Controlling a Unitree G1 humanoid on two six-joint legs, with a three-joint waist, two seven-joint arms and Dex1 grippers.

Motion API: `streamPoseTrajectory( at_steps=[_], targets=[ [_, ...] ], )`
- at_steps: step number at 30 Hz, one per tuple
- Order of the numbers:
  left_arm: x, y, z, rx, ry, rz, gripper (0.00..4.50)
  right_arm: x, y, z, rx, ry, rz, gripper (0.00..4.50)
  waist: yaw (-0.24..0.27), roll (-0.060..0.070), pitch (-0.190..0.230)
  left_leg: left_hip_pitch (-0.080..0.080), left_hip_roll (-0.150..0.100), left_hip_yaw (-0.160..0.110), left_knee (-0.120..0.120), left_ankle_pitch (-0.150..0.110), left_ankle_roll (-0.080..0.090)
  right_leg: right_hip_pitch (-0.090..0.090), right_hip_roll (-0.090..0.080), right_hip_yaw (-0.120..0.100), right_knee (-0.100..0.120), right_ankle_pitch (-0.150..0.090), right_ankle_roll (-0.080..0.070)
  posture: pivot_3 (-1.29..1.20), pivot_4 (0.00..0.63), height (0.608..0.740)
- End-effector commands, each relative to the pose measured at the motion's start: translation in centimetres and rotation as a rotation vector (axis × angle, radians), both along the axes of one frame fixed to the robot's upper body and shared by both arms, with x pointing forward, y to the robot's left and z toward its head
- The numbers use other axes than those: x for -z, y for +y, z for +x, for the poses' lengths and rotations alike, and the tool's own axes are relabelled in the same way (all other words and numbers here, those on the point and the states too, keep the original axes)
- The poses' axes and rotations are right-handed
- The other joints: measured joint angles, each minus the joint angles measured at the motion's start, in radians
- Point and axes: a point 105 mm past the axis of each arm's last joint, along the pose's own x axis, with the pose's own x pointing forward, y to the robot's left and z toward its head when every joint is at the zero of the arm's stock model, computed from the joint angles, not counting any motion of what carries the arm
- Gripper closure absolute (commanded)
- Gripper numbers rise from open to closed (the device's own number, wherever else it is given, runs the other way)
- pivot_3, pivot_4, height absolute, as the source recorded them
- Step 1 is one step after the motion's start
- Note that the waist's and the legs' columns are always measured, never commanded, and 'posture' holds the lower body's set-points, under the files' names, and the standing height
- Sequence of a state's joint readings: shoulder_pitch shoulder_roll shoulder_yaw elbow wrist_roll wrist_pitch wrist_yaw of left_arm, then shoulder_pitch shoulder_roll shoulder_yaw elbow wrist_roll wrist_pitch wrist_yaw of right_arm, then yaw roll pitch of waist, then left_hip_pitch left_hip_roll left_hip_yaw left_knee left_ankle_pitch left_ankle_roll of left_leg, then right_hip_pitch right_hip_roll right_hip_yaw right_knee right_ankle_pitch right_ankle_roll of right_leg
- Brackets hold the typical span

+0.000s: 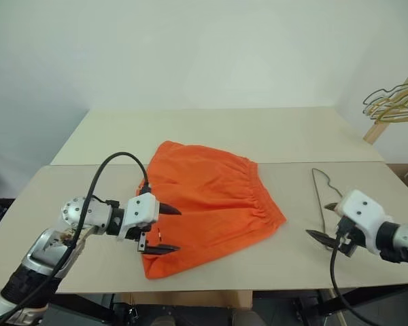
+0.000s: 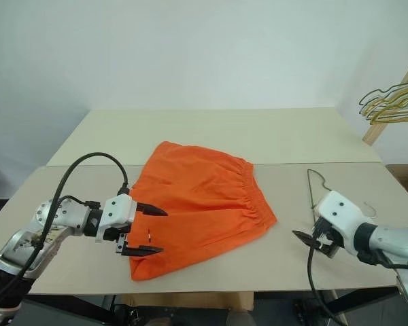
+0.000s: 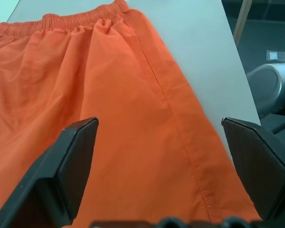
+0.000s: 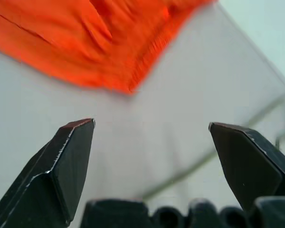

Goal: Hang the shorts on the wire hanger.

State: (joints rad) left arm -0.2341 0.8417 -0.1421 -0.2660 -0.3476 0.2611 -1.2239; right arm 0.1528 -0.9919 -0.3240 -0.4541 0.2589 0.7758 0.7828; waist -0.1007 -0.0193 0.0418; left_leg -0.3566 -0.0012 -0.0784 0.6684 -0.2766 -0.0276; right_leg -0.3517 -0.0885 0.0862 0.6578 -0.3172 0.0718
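Shorts [image 1: 207, 204] under left fingers [image 1: 164, 210], apart | hanger [image 1: 321, 197] by right fingers [image 1: 321, 237], apart

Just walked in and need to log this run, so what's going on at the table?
A two-armed robot is setting up to hang the orange shorts, which lie flat on the table. Its left gripper is open over the near left edge of the shorts, holding nothing. Its right gripper is open by the wire hanger, which lies on the table to the right. Nothing is picked up yet.
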Motion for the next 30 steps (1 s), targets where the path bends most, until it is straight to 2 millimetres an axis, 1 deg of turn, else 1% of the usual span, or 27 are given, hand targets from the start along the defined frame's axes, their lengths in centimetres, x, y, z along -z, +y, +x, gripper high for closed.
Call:
streamPoseTrajectory(
  at_steps=[1,5,8,11,15,19,22,24,25,28,30],
  targets=[
    [-1.0,-0.2,0.5,-0.003,-0.055,-0.029,0.00,-0.5,-1.9,0.5,0.211,0.070,0.039,0.02,0.000,0.001,-0.001,0.000,0.000,0.000,0.000,0.000,0.000,0.000,0.000,0.000,0.000,0.000,0.000,-0.15,0.000,0.740],
    [-0.8,-0.4,0.4,-0.002,-0.054,-0.034,0.00,-0.5,-2.3,1.0,0.368,0.142,0.148,0.02,-0.001,0.001,-0.001,0.000,0.000,0.000,0.000,0.000,0.001,0.000,0.000,0.000,-0.001,0.000,0.000,-0.15,0.005,0.740],
    [-0.8,-0.6,0.3,-0.004,-0.056,-0.041,0.00,-0.2,-3.4,1.6,0.504,0.165,0.182,0.02,0.000,0.001,-0.001,-0.001,0.000,0.000,0.000,0.000,0.001,0.000,0.000,0.000,-0.001,0.000,0.000,-0.15,0.010,0.740],
    [-0.9,-0.8,0.2,-0.007,-0.058,-0.045,0.00,0.6,-4.4,1.8,0.587,0.194,0.181,0.02,0.003,0.002,0.000,-0.001,0.000,0.000,0.000,0.000,0.001,-0.001,0.000,0.000,-0.001,0.000,0.000,-0.14,0.014,0.740],
    [-1.2,-0.9,0.1,-0.015,-0.060,-0.048,0.00,1.9,-5.6,1.6,0.657,0.238,0.168,0.02,0.002,0.002,0.000,-0.001,0.000,0.000,0.000,0.000,0.001,-0.001,0.000,0.000,-0.001,0.000,0.000,-0.13,0.019,0.740],
    [-1.5,-0.7,0.0,-0.024,-0.063,-0.043,0.00,3.1,-5.7,1.2,0.680,0.305,0.206,0.02,0.001,0.002,0.000,-0.001,0.000,0.000,0.000,0.000,0.001,-0.001,0.000,0.000,0.000,0.000,0.000,-0.12,0.024,0.740],
    [-1.9,-0.7,0.1,-0.033,-0.072,-0.041,0.00,3.9,-5.6,0.8,0.692,0.352,0.226,0.57,0.000,0.002,0.000,-0.001,0.000,0.000,0.000,0.000,0.001,-0.001,0.000,0.000,0.000,0.000,0.000,-0.11,0.027,0.740],
    [-2.2,-0.6,0.3,-0.040,-0.076,-0.042,0.00,4.4,-5.6,0.7,0.700,0.369,0.241,1.18,0.000,0.003,0.000,-0.001,0.000,0.000,0.000,-0.001,0.001,-0.001,0.000,0.000,0.000,0.000,0.000,-0.11,0.028,0.740],
    [-2.3,-0.6,0.3,-0.044,-0.078,-0.042,0.00,4.6,-5.6,0.6,0.705,0.374,0.244,1.57,0.001,0.003,0.000,-0.001,0.000,0.000,0.000,-0.001,0.001,-0.001,0.000,0.000,-0.001,0.000,0.000,-0.11,0.028,0.740],
    [-2.5,-0.6,0.3,-0.044,-0.079,-0.040,0.00,5.0,-5.8,0.6,0.720,0.386,0.251,2.45,0.002,0.003,0.000,-0.001,0.000,0.000,0.000,-0.001,0.001,0.000,0.000,0.000,-0.001,0.000,0.000,-0.12,0.029,0.740],
    [-2.6,-0.7,0.2,-0.041,-0.080,-0.037,0.00,5.1,-5.9,0.6,0.729,0.388,0.255,3.20,0.001,0.003,0.000,-0.001,0.000,0.000,0.000,-0.001,0.001,0.000,0.000,0.000,-0.001,0.000,0.000,-0.12,0.030,0.740]
  ],
)
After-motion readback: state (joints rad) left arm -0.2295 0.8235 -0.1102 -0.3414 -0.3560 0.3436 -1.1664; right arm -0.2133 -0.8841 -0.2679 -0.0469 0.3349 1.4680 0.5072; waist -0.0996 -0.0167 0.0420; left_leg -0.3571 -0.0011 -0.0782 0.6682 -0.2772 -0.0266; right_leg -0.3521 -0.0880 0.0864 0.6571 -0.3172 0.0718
